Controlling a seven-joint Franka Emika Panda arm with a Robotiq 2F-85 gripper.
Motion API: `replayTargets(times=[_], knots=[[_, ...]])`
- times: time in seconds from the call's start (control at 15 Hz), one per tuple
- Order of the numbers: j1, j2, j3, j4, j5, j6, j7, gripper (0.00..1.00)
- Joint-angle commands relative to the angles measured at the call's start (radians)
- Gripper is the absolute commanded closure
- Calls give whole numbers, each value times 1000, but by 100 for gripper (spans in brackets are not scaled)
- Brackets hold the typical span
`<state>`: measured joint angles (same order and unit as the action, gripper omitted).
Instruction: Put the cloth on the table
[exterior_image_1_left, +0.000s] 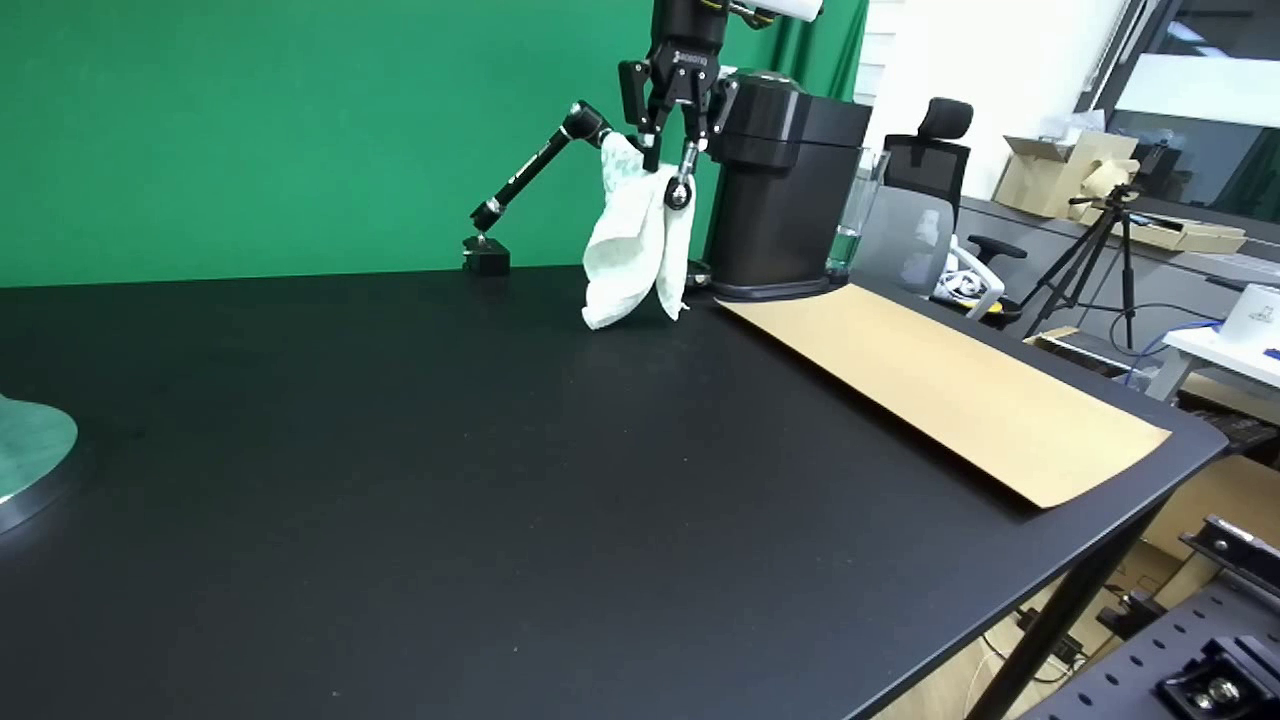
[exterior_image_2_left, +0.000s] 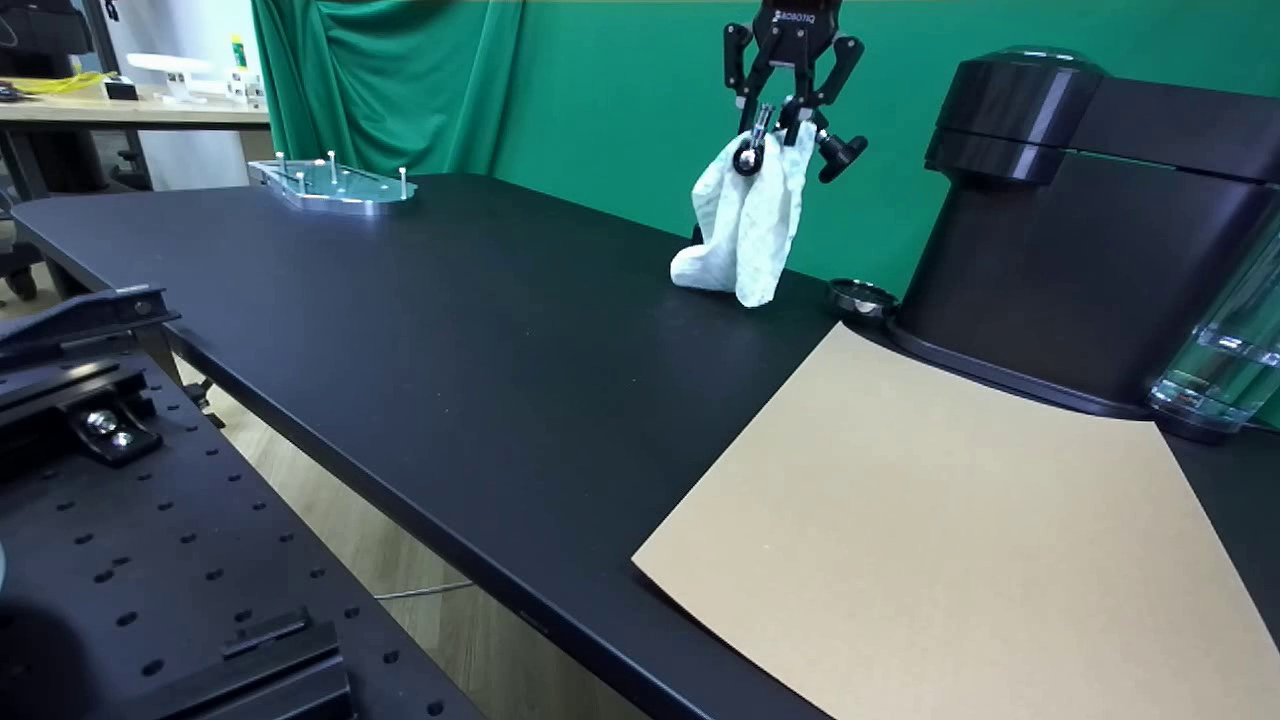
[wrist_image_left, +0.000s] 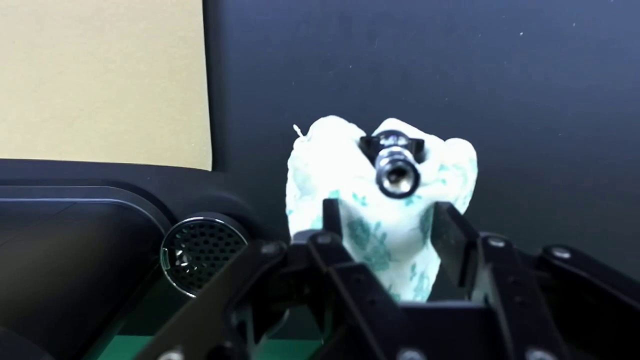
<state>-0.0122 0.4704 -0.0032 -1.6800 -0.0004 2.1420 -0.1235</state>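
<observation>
While the hand stands spread, the cloth hangs — white, creased, green-patterned.

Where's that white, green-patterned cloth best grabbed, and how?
Probably the upper folds of the white patterned cloth, from above: it hangs in loose creases, and the open black gripper points down over it. Avoid the round black and silver knob.

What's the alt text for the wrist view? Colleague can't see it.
Open gripper with a white, green-leaf-printed cloth showing between its fingers, a metal stud in front of the cloth. Tan paper lies on the black table at upper left, with part of a coffee machine and a round perforated drip tray at lower left.
</observation>
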Motion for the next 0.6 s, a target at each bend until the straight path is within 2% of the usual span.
replayTargets(times=[0.0, 0.13, 0.27, 0.53], knots=[[-8, -3, 7, 7, 3, -17, 2, 79], [-8, -4, 8, 6, 5, -16, 2, 93], [-8, -8, 10, 8, 6, -16, 0, 100], [-7, -13, 10, 5, 2, -14, 0, 99]])
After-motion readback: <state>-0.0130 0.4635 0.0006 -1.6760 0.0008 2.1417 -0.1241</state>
